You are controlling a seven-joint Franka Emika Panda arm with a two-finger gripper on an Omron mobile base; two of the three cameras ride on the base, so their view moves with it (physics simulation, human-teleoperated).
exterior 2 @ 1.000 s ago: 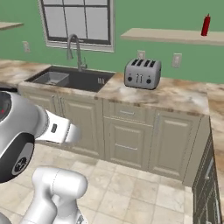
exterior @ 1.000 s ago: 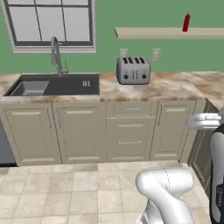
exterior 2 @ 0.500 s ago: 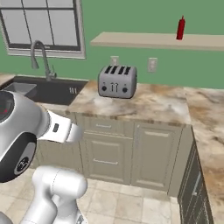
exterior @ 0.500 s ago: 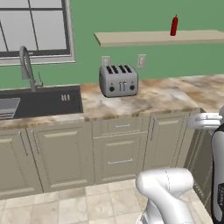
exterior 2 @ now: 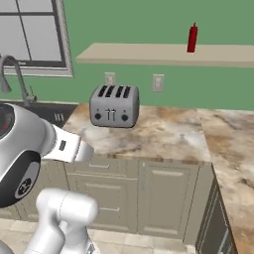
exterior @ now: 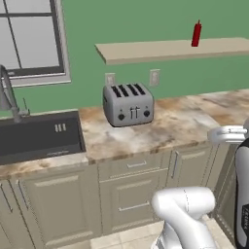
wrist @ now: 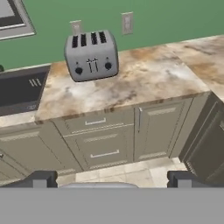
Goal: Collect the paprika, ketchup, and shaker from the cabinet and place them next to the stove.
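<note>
no brand, label or readable writing shows on the toaster or the ketchup; the toaster (exterior: 128, 103) has only small dark knobs and slots on its grey face, and the ketchup (exterior: 196, 33) is a plain slim red bottle with a pointed nozzle. the ketchup stands upright on the cabinet (exterior: 146, 50), a flat tan shelf board on the green wall, toward its right part and well above the table (exterior: 160, 129). in the right base view the ketchup (exterior 2: 192, 38) stands the same way on the cabinet (exterior 2: 129, 53), up and to the right of the toaster (exterior 2: 114, 105). the toaster sits on the marbled table (exterior 2: 163, 134) near the wall, below two pale wall outlets (exterior: 154, 77). to the left a dark sink (exterior: 39, 137) is set into the table, with a steel tap (exterior: 7, 97) cut off at the left edge and a window (exterior: 29, 39) above it, also cut off. the right end of the cabinet runs out of the picture in both base views, so what stands there cannot be told. in the hand view the fingers (wrist: 109, 180) stand wide apart with nothing between them, only their dark tips (wrist: 38, 179) rising at the bottom, facing the toaster (wrist: 91, 54), the table (wrist: 144, 83) and the pale drawers (wrist: 100, 140) beneath it from well back. at the right edge of the hand view a dark panel is too cut off to identify.
</note>
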